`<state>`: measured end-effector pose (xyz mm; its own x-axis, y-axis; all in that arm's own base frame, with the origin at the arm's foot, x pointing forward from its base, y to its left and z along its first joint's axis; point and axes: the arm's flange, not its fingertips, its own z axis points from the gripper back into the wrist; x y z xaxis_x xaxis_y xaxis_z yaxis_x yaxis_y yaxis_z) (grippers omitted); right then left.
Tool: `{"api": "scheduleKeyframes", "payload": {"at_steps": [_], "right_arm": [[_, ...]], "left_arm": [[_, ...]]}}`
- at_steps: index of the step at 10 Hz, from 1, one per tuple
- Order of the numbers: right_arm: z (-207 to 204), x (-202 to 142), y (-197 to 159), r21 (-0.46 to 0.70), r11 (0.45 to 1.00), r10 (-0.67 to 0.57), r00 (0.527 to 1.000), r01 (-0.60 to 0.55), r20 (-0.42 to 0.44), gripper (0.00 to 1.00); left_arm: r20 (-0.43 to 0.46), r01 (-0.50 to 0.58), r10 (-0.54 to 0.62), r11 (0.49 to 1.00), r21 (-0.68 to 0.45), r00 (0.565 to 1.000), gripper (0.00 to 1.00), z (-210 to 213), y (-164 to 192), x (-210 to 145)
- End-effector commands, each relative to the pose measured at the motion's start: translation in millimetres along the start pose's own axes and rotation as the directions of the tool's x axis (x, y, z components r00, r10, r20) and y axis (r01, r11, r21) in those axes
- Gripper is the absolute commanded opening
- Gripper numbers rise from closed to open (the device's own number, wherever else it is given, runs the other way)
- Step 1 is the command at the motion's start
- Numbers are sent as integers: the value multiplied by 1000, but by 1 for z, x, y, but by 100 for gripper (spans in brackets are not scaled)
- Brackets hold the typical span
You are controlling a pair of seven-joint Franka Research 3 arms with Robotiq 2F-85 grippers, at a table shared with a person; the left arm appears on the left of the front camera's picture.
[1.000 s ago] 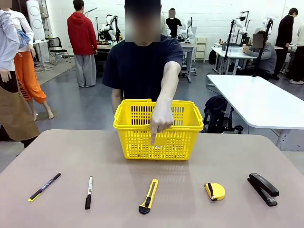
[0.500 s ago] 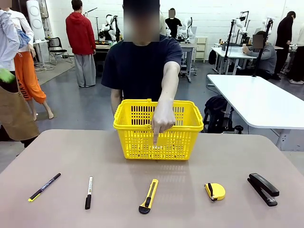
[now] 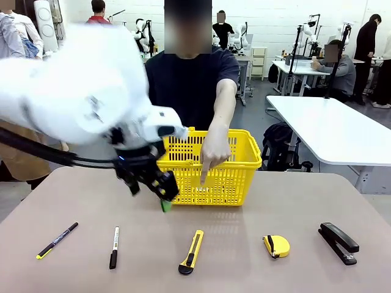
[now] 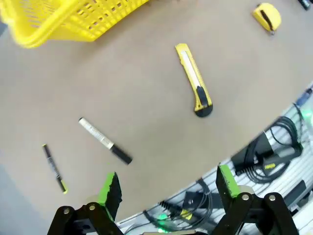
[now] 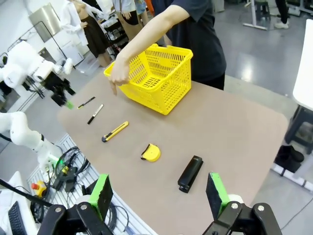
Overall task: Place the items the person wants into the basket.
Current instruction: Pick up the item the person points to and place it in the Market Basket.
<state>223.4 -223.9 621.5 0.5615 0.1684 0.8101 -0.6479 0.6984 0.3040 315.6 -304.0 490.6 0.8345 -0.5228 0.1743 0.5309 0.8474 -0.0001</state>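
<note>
Five things lie in a row along the near edge of the desk (image 3: 305, 195) — from the robot's left: pen (image 3: 57, 240), marker (image 3: 113, 247), utility knife (image 3: 191, 251), tape measure (image 3: 277, 245), stapler (image 3: 338, 242), each apart from the next. Behind the row, mid-desk, stands the basket (image 3: 247, 160). The person's hand (image 3: 214, 152) hangs before its near wall — the left claw (image 3: 162, 194) hovers just left of that hand.

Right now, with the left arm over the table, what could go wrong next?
The person's hand points down in front of the basket, in line with the utility knife; the open left gripper, reaching there, might hit it. The hand touches no item, so the marker could be taken by mistake.
</note>
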Motion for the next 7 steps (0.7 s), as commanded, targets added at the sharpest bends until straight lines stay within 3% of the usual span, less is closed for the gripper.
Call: {"api": "scheduleKeyframes", "payload": {"at_steps": [1, 5, 7], "right_arm": [[0, 1, -2, 17, 1000, 14, 1000, -14, 15, 100], [0, 1, -2, 17, 1000, 14, 1000, -14, 15, 100], [0, 1, -2, 17, 1000, 14, 1000, -14, 15, 100]], "left_arm": [[-45, -63, 63, 998, 13, 997, 100, -17, 11, 43], [-77, -96, 99, 995, 41, 992, 100, -80, -27, 66], [-72, -90, 94, 994, 60, 993, 100, -87, -25, 69]]}}
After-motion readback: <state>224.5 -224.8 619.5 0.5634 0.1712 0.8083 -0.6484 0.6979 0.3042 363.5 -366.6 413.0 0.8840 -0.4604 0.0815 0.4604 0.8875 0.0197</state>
